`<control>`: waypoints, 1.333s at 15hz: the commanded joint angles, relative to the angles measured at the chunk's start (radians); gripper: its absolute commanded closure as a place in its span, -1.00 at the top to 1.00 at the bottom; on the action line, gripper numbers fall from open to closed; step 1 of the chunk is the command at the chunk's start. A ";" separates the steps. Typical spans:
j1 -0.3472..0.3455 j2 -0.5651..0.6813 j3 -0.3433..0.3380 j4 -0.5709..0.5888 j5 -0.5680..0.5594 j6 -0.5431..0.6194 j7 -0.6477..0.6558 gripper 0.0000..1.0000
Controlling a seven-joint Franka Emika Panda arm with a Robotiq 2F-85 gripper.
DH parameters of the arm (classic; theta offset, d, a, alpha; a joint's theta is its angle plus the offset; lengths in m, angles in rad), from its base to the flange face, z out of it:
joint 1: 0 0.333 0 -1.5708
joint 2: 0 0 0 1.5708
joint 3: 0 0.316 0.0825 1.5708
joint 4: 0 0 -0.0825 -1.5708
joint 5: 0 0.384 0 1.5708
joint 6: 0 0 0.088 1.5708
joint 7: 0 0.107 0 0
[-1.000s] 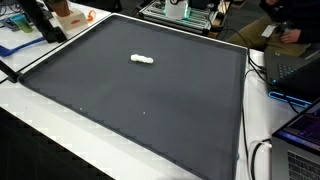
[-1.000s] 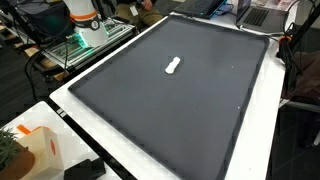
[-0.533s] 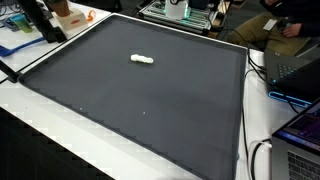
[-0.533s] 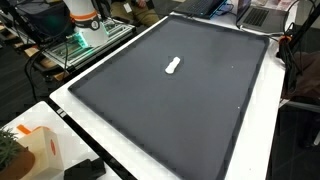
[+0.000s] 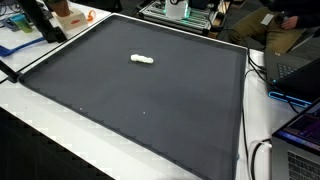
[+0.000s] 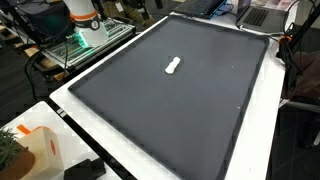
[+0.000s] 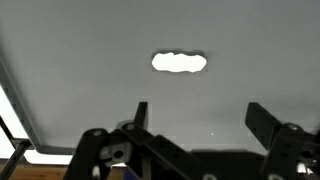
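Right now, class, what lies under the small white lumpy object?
The small white lumpy object rests on the dark grey mat. The mat covers the white table, hiding the tabletop directly beneath.

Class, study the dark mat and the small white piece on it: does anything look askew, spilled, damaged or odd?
Nothing stands out. The white piece lies alone on the dark mat, which sits flat with no spill showing.
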 commanded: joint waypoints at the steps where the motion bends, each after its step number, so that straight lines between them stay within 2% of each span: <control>1: 0.007 -0.001 -0.007 0.001 -0.007 -0.003 0.006 1.00; 5: 0.076 0.111 -0.078 0.009 0.098 0.161 -0.077 1.00; 10: 0.129 0.278 -0.129 0.052 0.174 0.272 -0.180 1.00; 14: 0.156 0.366 -0.139 0.058 0.233 0.365 -0.265 1.00; 20: 0.201 0.439 -0.116 -0.010 0.402 0.604 -0.332 1.00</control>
